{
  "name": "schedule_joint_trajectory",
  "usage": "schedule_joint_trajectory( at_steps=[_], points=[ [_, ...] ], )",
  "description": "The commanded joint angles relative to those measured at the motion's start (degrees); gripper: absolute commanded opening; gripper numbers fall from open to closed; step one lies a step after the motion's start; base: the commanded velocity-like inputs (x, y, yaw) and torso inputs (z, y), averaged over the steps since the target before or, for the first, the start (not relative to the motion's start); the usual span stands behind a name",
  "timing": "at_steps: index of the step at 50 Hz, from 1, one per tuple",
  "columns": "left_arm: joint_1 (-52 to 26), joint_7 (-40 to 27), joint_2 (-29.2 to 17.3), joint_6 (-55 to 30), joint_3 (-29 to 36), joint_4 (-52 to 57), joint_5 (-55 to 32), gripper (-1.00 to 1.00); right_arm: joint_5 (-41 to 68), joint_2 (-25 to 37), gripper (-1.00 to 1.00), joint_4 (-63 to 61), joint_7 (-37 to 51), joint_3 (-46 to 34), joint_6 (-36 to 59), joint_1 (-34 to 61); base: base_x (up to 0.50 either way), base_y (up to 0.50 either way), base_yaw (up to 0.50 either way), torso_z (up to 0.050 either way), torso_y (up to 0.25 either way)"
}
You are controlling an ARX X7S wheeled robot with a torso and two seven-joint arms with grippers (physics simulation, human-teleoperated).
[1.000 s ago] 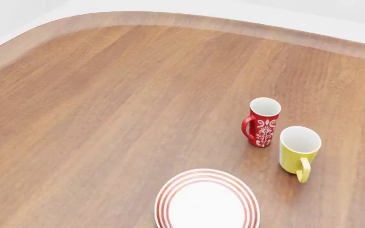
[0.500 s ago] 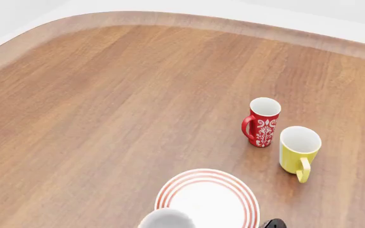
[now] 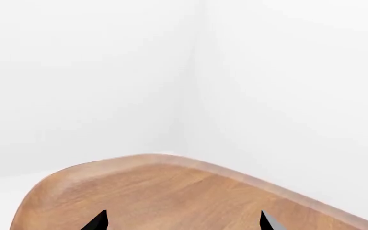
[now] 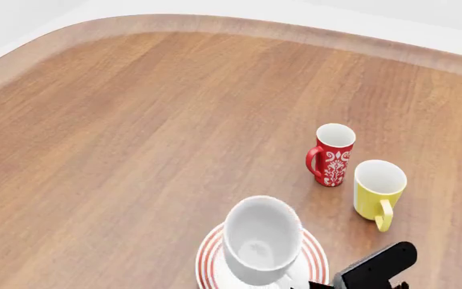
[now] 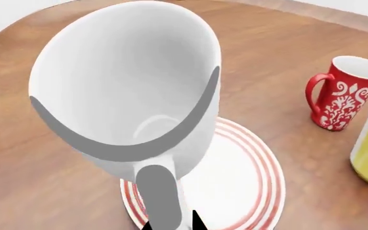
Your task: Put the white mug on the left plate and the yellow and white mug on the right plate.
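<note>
The large white mug [image 4: 261, 239] hangs tilted over a red-ringed plate [image 4: 205, 260]; I cannot tell whether it touches the plate. My right gripper [image 5: 171, 224] is shut on the mug's handle [image 5: 158, 191], and its black body [image 4: 374, 265] shows at the head view's bottom edge. The plate also shows in the right wrist view [image 5: 254, 177]. The yellow and white mug [image 4: 378, 192] stands upright to the right of the plate, handle toward me. The other plate is out of view. My left gripper [image 3: 182, 223] is open and empty above the table.
A red mug with a white floral pattern [image 4: 331, 155] stands just behind and left of the yellow mug, close to it. The wooden table's curved raised rim [image 4: 215, 24] runs along the back and left. White walls lie beyond.
The white mug has come in from the head view's bottom edge and moved forward over the plate, held by my right gripper. The red and yellow mugs have not moved.
</note>
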Motion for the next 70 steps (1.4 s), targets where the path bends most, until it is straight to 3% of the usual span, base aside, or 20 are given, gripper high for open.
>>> schedule_joint_trajectory(
  at_steps=[1, 11, 35, 70],
  points=[
    [0.56, 0.34, -0.38, 1.18, 0.14, 0.27, 1.00, 1.00, 2.97, -2.89, -1.00, 5.40, 3.17, 3.04, 5.34, 5.71, 0.00, 0.00, 0.00, 0.000, 0.000],
    [0.79, 0.01, -0.02, 2.02, 0.35, 0.36, 1.56, 1.00, 3.91, -5.40, -1.00, 15.00, 4.38, 3.53, 9.79, 12.19, 0.00, 0.00, 0.00, 0.000, 0.001],
    [1.73, -0.52, -0.23, 2.68, 0.14, 1.49, 0.98, 1.00, 2.08, -7.25, -1.00, 24.09, 2.61, -2.18, 15.31, 19.89, 0.00, 0.00, 0.00, 0.000, 0.000],
    [2.90, -1.26, -1.04, 3.31, -1.28, 2.96, -1.12, 1.00, -1.26, -11.14, -1.00, 42.48, 1.52, -5.03, 10.00, 28.08, 0.00, 0.00, 0.00, 0.000, 0.000]
  ],
)
